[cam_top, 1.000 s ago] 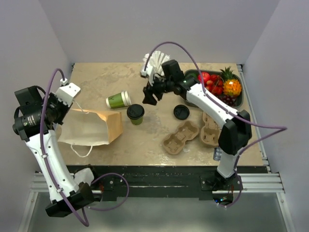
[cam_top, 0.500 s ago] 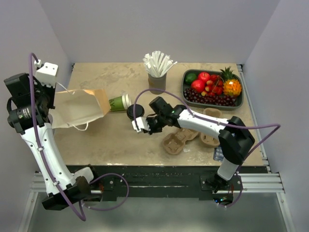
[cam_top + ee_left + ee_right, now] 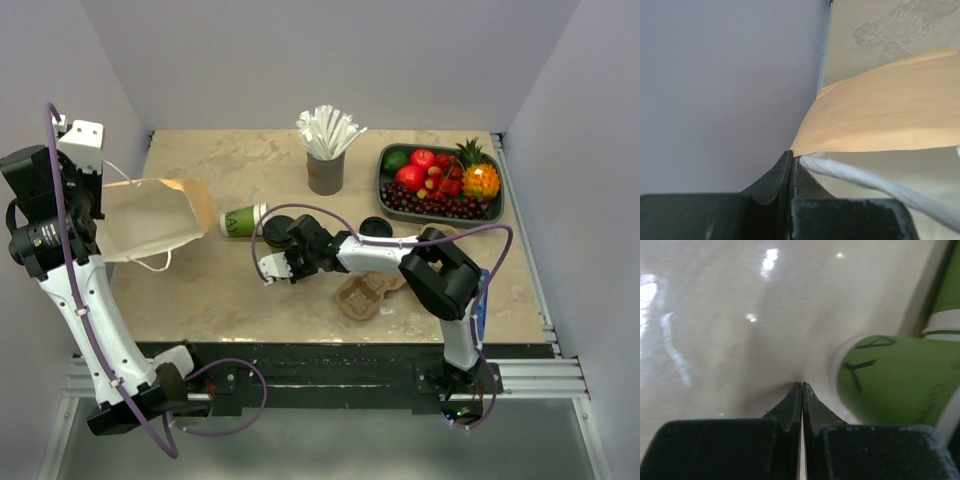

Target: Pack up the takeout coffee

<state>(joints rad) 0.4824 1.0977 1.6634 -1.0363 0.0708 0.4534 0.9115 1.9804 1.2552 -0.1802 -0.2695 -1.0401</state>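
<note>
Right gripper (image 3: pixel 801 388) is closed on nothing, its two black tips pressed together and pointing down at the bare marble table (image 3: pixel 200 300) near the front middle. Left gripper (image 3: pixel 791 159) is closed too. It pinches a corner of the brown paper bag (image 3: pixel 150 215) and holds it up over the left side of the table, with the white cord handle (image 3: pixel 880 185) just beside the jaws. Several things stand around the right arm. A second green cup (image 3: pixel 243 220) lies on its side between the bag and the arm. A loose black lid (image 3: pixel 375 227) sits just behind the forearm, and a pulp cup carrier (image 3: pixel 362 297) in front is partly covered by it. At the back are the grey cup of straws (image 3: pixel 326 172) and the fruit tray (image 3: pixel 495 215). The takeout coffee (image 3: pixel 277 235) stands upright with its black lid on, just beside the right gripper on the far side — close to the closed tips but apart from them. The lying cup is between it and the bag.
</note>
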